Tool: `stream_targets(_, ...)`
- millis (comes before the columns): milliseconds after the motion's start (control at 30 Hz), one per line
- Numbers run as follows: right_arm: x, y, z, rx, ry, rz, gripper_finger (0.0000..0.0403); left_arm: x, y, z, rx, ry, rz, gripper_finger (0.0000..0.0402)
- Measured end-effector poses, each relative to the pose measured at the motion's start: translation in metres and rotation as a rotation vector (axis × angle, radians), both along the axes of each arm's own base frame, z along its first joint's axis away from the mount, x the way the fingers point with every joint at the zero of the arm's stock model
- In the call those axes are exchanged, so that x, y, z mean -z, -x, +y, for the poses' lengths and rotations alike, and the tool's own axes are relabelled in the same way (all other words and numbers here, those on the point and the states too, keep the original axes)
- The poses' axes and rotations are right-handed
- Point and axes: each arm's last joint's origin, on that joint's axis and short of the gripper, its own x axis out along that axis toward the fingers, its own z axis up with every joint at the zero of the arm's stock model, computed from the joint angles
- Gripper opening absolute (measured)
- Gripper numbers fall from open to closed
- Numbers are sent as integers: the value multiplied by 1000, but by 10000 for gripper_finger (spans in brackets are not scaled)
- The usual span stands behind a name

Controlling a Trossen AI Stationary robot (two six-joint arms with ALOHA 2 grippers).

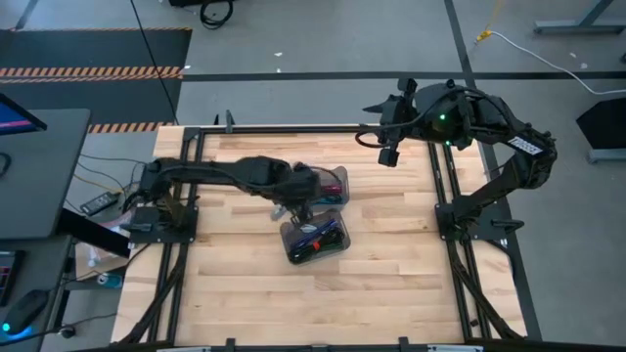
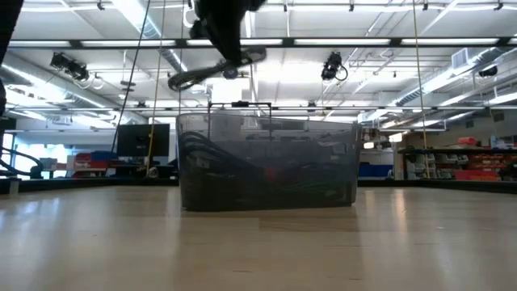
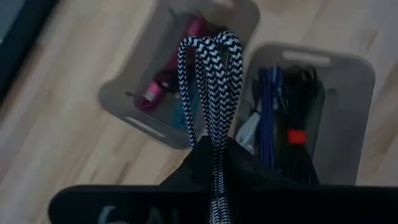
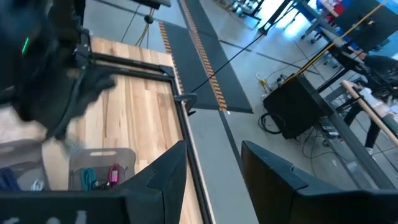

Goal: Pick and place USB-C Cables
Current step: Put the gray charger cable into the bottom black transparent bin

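several cables (image 3: 214, 74), 2 bins (image 3: 348, 87)

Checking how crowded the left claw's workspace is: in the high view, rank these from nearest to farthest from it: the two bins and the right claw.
1. Bin of dark cables, just below the left claw, toward the front.
2. Bin with the pink cable, beside it toward the back; nearly as close.
3. Right claw, far off at the table's back right.
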Motion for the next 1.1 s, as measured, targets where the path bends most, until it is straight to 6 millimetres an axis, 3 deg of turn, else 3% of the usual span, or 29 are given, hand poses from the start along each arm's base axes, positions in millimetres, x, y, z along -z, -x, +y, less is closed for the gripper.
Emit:
stream_targets(267, -3, -1, 0, 15, -17, -42, 160, 42, -33, -12, 104, 80, 53, 19)
stream_targets(467, -3, -1, 0, 25, -37, -53, 160, 40, -53, -24, 147, 108, -132, 19)
stream_targets(967, -2, -1, 0, 24, -34, -50, 159, 50, -50, -39, 131, 129, -71, 19)
stream_targets(1100, -2, -1, 0, 22, -30, -47, 159, 63, -54, -39, 128, 130, -30, 19)
